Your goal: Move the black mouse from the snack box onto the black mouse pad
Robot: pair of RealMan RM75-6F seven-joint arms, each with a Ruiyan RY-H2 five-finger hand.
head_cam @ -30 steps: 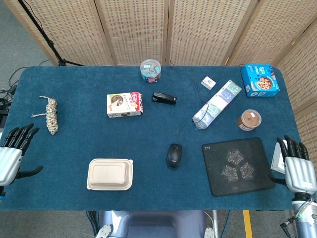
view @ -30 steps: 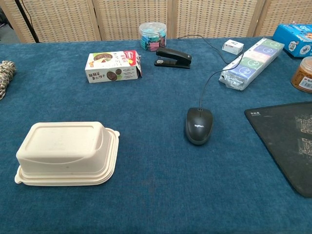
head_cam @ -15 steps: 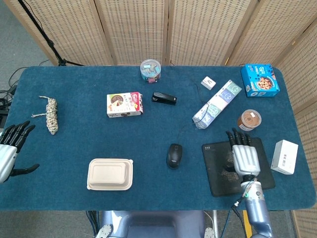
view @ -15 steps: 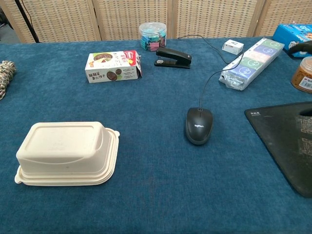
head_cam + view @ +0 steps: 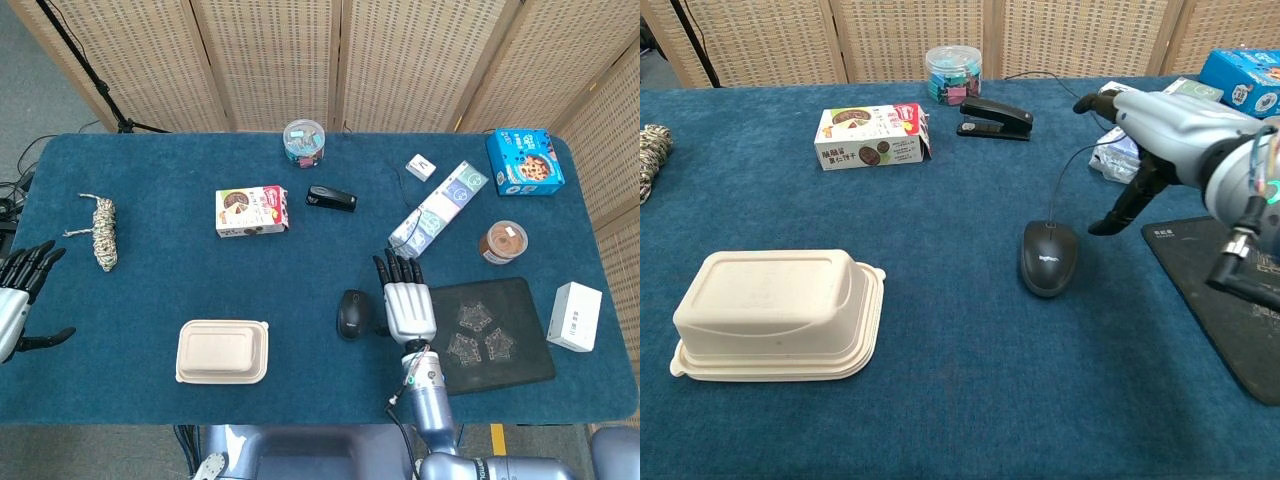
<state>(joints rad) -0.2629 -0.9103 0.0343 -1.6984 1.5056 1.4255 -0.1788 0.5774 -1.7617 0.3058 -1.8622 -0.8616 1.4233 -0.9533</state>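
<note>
Since half a second ago, the right robot hand (image 5: 408, 305) has swung leftward off the mouse pad (image 5: 484, 335) and now hovers just beside the black mouse (image 5: 352, 313), on that mouse's right side, fingers stretched apart and holding nothing. From the chest view the same robot hand (image 5: 1165, 135) hangs above the blue surface (image 5: 940, 400), its thumb pointing down toward the cloth to the right of the mouse (image 5: 1048, 257) without touching it. The mouse has not shifted: it lies flat on the surface, left of the pad and apart from it, its cord running back toward the far edge. It is not on the snack box (image 5: 251, 210), which sits well apart from it toward the back left. The left robot hand (image 5: 18, 300) stays at the left edge of the surface, fingers spread and empty, near a bundle of rope (image 5: 102, 231). A pale lidded food container (image 5: 780, 314) rests to the left of the mouse.
</note>
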